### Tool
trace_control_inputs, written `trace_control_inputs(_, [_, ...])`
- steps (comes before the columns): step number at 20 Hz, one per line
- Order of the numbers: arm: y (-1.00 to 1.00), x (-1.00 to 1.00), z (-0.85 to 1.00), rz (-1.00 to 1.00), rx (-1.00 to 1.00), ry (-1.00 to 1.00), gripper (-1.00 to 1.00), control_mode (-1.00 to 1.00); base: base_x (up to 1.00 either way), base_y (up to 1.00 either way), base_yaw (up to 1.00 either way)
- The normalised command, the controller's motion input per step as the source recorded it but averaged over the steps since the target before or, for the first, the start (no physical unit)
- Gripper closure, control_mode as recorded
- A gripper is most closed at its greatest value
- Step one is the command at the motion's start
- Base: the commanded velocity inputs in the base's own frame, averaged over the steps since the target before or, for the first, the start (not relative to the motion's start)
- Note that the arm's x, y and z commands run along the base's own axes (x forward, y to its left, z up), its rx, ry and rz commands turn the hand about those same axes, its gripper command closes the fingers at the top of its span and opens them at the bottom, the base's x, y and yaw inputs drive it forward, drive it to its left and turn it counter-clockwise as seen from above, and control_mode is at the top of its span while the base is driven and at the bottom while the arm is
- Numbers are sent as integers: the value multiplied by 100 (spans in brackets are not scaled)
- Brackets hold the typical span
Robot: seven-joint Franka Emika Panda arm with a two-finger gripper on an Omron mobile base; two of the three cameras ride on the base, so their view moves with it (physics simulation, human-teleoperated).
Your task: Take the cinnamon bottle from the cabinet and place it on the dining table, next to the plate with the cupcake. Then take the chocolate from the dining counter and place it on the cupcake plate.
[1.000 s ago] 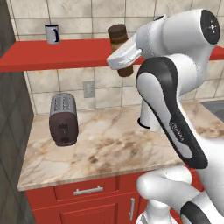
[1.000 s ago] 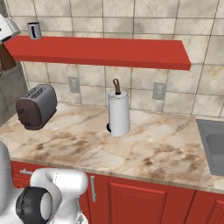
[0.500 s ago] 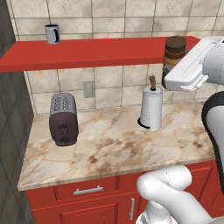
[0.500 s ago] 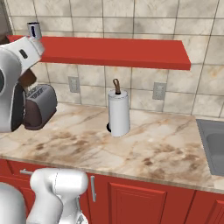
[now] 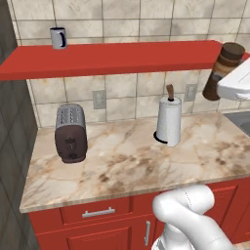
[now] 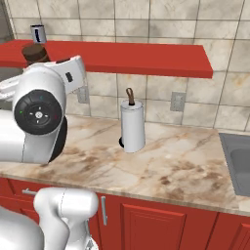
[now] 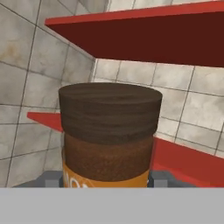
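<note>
Brown and dark-lidded, the cinnamon bottle (image 7: 109,135) sits snug in the gripper (image 7: 107,179), which is closed around its sides. The bottle (image 5: 223,71) is held up in the air at the right end of the red shelf (image 5: 112,56), high above the marble tabletop (image 5: 127,161). A paper towel roll (image 5: 169,120) stands on the tabletop, and a dark toaster (image 5: 71,133) is well apart on the left. A small mug (image 5: 58,37) sits on the shelf
</note>
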Motion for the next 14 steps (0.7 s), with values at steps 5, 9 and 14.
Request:
trace_control_inputs(5, [-7,3,-8,0,2,17,100,-100,0,0,0])
trace_control_inputs(9, [1,0,-5,0,0,6,100,100,-11,14,0])
trace_control_inputs(14, [0,0,0,0,0,0,100,100,-70,28,35])
